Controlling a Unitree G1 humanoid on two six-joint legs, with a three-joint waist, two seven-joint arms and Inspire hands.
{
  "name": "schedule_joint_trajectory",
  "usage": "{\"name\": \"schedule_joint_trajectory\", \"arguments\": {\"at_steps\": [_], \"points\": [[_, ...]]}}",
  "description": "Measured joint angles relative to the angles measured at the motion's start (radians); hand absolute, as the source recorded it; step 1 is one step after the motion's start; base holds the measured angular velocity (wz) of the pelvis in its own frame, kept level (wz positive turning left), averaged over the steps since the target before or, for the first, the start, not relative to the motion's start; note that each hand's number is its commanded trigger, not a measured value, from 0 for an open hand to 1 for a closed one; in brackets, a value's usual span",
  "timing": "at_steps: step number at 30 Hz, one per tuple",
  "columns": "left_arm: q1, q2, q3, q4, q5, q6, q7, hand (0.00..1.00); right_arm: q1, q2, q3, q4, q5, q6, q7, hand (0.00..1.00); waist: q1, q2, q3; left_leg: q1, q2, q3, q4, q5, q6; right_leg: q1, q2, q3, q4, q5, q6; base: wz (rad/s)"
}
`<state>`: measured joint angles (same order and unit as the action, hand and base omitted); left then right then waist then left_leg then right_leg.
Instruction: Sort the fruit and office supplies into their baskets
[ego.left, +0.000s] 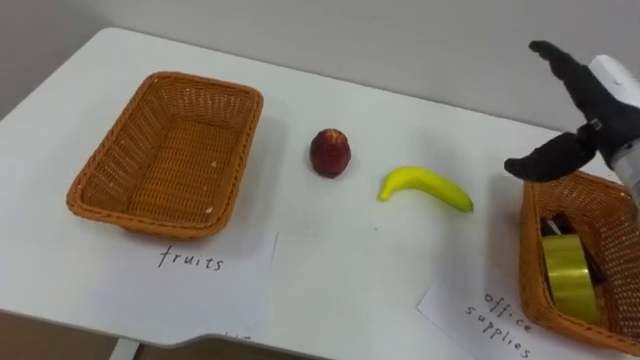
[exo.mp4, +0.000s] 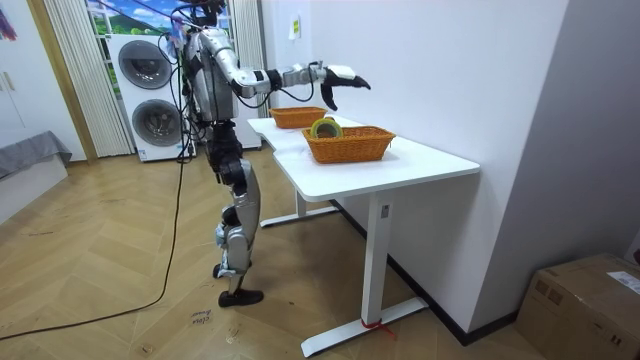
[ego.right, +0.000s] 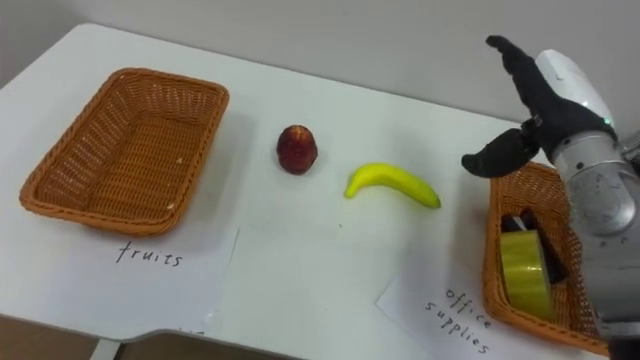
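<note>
Your right hand's fingers (ego.left: 560, 62) are straight and spread, with the thumb (ego.left: 540, 160) held apart below them. They are released and hold nothing. The right hand (ego.left: 590, 120) hangs in the air over the far corner of the supplies basket (ego.left: 533, 255), on the side that faces the fruit. An open hand in that place reads, to my eye, as one that is free for the next pick rather than carrying anything.

Inside the supplies basket a yellow tape roll (ego.left: 570, 275) stands on edge against a dark item (ego.left: 560, 225) that I cannot make out. So that half of the sort looks served, as far as these views show.

The fruit is not yet sorted. The banana (ego.left: 425, 187) lies on the table (ego.left: 330, 260) just beside the supplies basket, curve up, with nothing touching it. The apple (ego.left: 330, 152) stands farther from the supplies basket, beyond the banana and apart from it. The fruit basket (ego.left: 170, 150) sits well apart from the supplies basket, past the apple, and holds nothing.

The banana is nearest your open hand, so it looks like the natural next pick. It then has to cross the table, past the apple. Close around the banana's middle, since its ends taper and could slip.
</note>
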<state>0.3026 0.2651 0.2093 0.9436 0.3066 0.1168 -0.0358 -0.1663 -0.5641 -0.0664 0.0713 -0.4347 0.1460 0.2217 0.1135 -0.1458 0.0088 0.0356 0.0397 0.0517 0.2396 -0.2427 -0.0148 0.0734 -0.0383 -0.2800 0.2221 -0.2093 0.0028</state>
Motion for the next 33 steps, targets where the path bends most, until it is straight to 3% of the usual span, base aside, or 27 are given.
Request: {"name": "schedule_joint_trajectory", "arguments": {"at_steps": [9, 16, 23, 33], "points": [[-0.018, 0.022, -0.025, -0.002, -0.03, 0.006, 0.022, 0.0, -0.013, 0.0, 0.088, 0.109, 0.022, 0.002, -0.016, 0.0, 0.034, -0.024, -0.0019, -0.05, -0.004, -0.022, 0.032, 0.002, -0.001, -0.03, -0.003, -0.025, -0.002, 0.003, -0.003, 0.09], [-0.064, 0.031, -0.055, -0.006, -0.031, 0.004, 0.023, 0.0, -0.09, 0.0, 0.167, 0.231, 0.029, -0.004, -0.037, 0.0, 0.034, -0.022, 0.0015, -0.075, -0.004, -0.03, 0.049, 0.002, -0.001, -0.041, -0.002, -0.028, -0.004, 0.008, -0.004, 0.02], [-0.073, 0.038, -0.096, -0.019, -0.032, 0.004, 0.022, 0.0, -0.09, 0.0, 0.195, 0.255, 0.034, -0.002, -0.037, 0.0, 0.04, -0.02, 0.003, -0.083, -0.002, -0.032, 0.053, 0.002, -0.001, -0.049, -0.001, -0.031, -0.001, 0.01, -0.007, 0.01], [-0.071, 0.042, -0.098, -0.023, -0.039, 0.006, 0.021, 0.0, -0.09, 0.0, 0.234, 0.274, 0.031, -0.001, -0.048, 0.0, 0.078, -0.011, 0.0025, -0.108, 0.0, -0.04, 0.066, 0.002, -0.001, -0.056, 0.0, -0.049, 0.0, 0.012, -0.008, 0.04]]}}
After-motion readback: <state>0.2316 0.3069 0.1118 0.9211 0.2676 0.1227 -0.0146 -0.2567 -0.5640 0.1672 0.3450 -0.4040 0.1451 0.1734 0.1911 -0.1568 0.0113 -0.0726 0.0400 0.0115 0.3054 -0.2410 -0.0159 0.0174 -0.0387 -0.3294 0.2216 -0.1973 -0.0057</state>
